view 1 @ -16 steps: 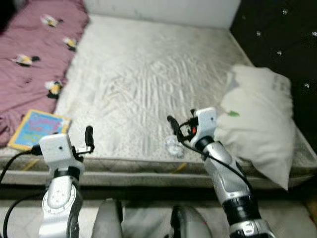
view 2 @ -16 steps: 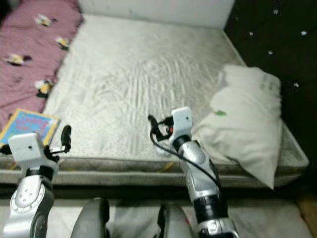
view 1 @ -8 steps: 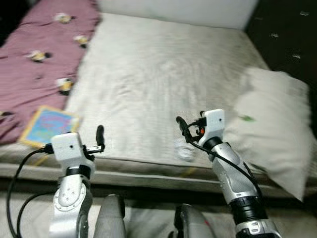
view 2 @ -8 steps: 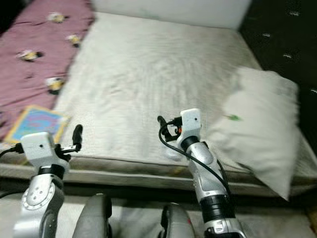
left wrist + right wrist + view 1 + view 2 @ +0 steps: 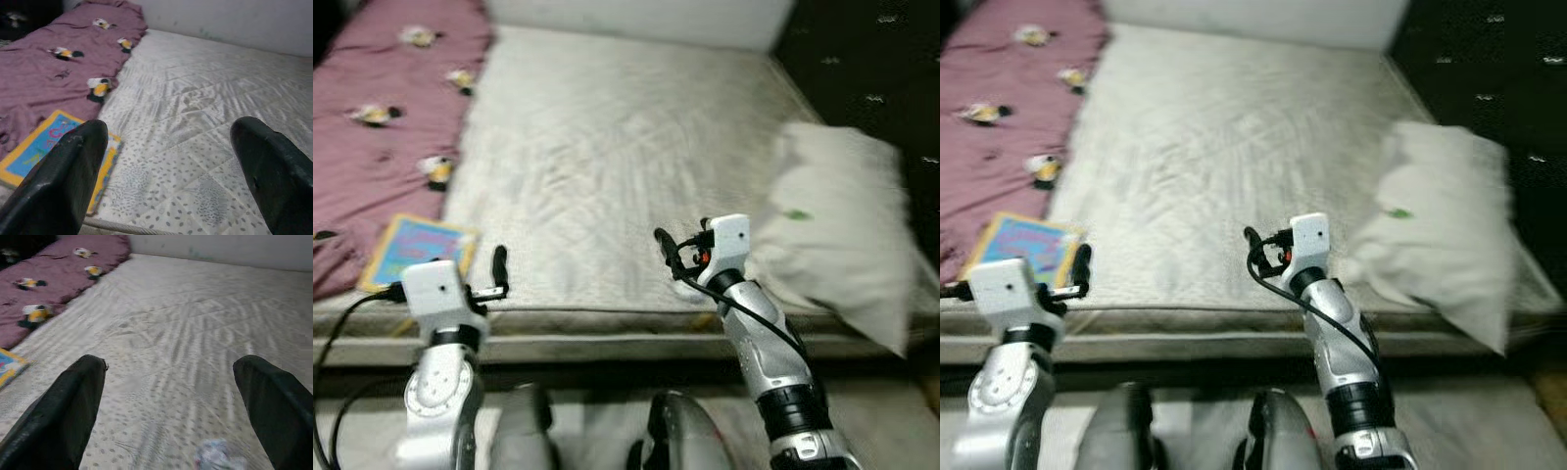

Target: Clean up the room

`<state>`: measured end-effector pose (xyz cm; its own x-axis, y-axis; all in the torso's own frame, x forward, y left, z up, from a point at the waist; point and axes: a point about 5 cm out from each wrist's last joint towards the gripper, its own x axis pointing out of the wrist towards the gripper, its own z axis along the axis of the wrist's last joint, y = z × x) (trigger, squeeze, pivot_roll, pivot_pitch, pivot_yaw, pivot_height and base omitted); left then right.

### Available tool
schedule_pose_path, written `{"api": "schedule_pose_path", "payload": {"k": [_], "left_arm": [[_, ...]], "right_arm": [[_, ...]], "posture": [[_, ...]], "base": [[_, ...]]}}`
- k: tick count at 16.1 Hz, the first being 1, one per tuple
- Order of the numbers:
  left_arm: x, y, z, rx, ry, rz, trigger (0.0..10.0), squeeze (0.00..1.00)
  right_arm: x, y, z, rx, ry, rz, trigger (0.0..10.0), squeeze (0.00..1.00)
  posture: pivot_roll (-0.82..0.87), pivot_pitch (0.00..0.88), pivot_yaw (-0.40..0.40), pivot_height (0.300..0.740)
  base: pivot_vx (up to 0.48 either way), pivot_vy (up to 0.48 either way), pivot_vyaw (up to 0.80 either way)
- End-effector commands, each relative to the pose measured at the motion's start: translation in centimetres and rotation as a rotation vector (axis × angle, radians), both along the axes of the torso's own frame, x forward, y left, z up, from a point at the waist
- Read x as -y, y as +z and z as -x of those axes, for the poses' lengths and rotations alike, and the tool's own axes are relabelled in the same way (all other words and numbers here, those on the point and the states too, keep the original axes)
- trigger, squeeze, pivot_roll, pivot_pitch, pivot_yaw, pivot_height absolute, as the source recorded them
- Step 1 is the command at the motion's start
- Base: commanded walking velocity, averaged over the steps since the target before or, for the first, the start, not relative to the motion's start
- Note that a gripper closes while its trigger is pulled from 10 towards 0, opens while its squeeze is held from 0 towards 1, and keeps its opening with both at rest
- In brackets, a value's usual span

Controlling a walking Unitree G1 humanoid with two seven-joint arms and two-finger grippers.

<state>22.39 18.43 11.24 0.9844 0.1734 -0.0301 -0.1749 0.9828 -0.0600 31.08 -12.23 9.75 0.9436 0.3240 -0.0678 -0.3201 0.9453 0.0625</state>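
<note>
the mattress (image 5: 607,147) is bare, pale and quilted, with a leaf-like print near its front edge. on it lie four things. a flat children's book (image 5: 419,251) with a bright blue cover and yellow border lies at the front left corner, partly on the edge of a mauve blanket (image 5: 382,108) that is printed with small yellow and black figures and runs rumpled along the whole left edge. a big white pillow (image 5: 842,230) with a small green mark slumps over the right edge, near the front right corner. a small crumpled scrap (image 5: 217,458), whitish with blue flecks, lies close to the front edge, between book and pillow
</note>
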Motion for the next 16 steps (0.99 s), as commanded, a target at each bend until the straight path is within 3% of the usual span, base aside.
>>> {"api": "schedule_pose_path", "payload": {"k": [1,16], "left_arm": [[0.68,0.29,-0.09,0.018,-0.029,0.021,10.0,0.0],[0.73,0.08,0.22,0.009,-0.036,0.018,10.0,0.0]], "right_arm": [[0.88,-0.13,-0.08,-0.01,-0.029,0.002,10.0,0.0],[0.74,-0.24,0.1,-0.009,-0.016,0.005,10.0,0.0]], "posture": [[0.03,0.06,-0.101,0.646],[0.04,0.051,-0.103,0.646]], "base": [[0.0,0.0,-0.8],[0.278,0.0,0.0]]}}
